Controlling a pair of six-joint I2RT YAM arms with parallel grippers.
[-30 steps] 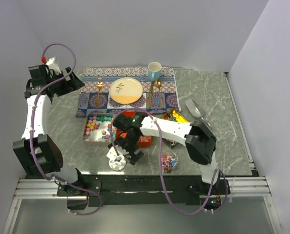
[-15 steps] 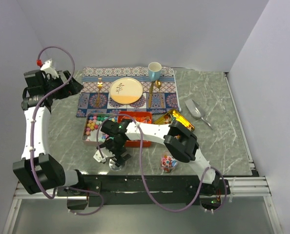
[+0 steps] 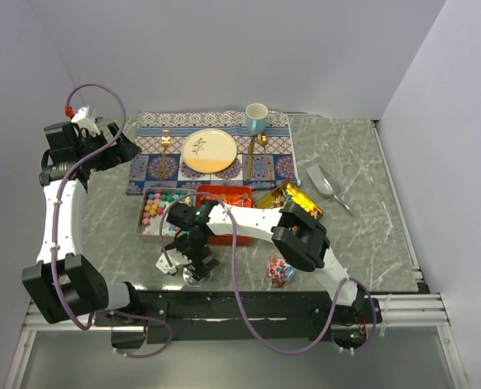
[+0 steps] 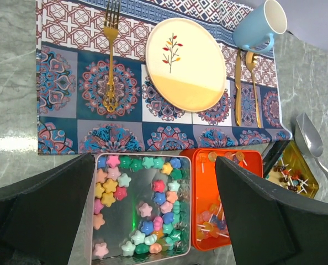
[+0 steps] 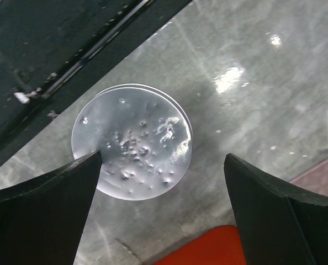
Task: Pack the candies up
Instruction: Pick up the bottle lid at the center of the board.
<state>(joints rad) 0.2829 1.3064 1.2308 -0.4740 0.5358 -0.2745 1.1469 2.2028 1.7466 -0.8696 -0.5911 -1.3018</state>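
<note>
The wide-spread hand hangs above pastel candies in a silver tin.

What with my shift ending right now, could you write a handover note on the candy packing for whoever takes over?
Left gripper: open, empty, raised at the far left.
Right gripper: open, empty, poised over the round silver lid at the near edge.
Pastel candies in the silver tin, others in the orange tin and gold tin.
Done: a clear jar holds some candies.
Left: put the silver lid on the clear jar; most candies sit in tins.
</note>
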